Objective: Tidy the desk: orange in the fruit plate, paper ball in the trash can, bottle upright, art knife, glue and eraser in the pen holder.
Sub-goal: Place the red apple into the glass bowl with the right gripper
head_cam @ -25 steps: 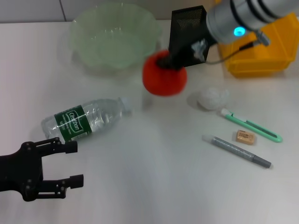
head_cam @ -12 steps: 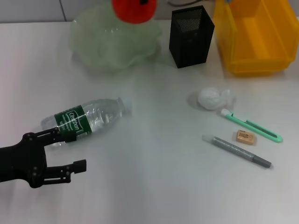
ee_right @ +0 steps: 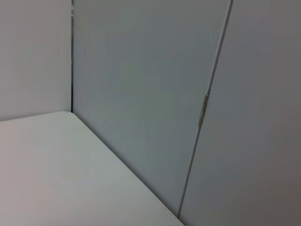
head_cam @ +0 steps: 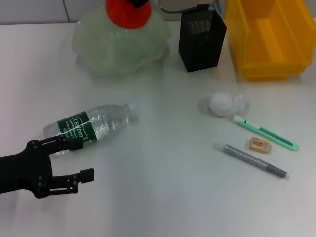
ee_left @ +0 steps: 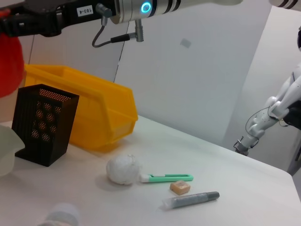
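The orange is now hanging higher over the fruit plate; the right gripper's grasp is hidden. The left gripper is waiting open by the bottle.

grey wall panels w/ vertical seams behind, 2nd white robot's arm standing far off

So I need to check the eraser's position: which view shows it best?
The head view: the eraser lies unobstructed between the art knife and the glue. The left wrist view shows it smaller, side-on; the right wrist view misses it.
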Controlling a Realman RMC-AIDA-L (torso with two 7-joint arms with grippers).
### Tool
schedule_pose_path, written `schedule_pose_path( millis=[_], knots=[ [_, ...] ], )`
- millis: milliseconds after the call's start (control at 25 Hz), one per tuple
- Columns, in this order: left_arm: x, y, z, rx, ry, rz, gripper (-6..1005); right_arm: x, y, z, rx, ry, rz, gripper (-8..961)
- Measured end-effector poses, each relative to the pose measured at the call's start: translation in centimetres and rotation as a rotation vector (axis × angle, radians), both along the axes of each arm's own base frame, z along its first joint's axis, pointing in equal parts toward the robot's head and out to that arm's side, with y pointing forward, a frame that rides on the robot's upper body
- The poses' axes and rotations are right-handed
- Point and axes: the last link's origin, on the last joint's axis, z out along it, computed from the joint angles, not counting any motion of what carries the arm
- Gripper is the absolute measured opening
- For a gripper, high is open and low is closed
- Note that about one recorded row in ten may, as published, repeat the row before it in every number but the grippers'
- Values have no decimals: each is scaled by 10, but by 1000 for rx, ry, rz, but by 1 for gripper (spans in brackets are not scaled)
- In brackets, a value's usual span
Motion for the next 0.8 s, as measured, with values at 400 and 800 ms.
schedule_pose_path(
  millis=[400, 800],
  knots=[
    [2, 0, -4, -6, -7, -3, 862, 7, 1, 0, 19, 1, -14, 430],
    [3, -1, -5, -9, -10, -5, 862, 13, -11, 9, -35, 34, -14, 726]
  ],
)
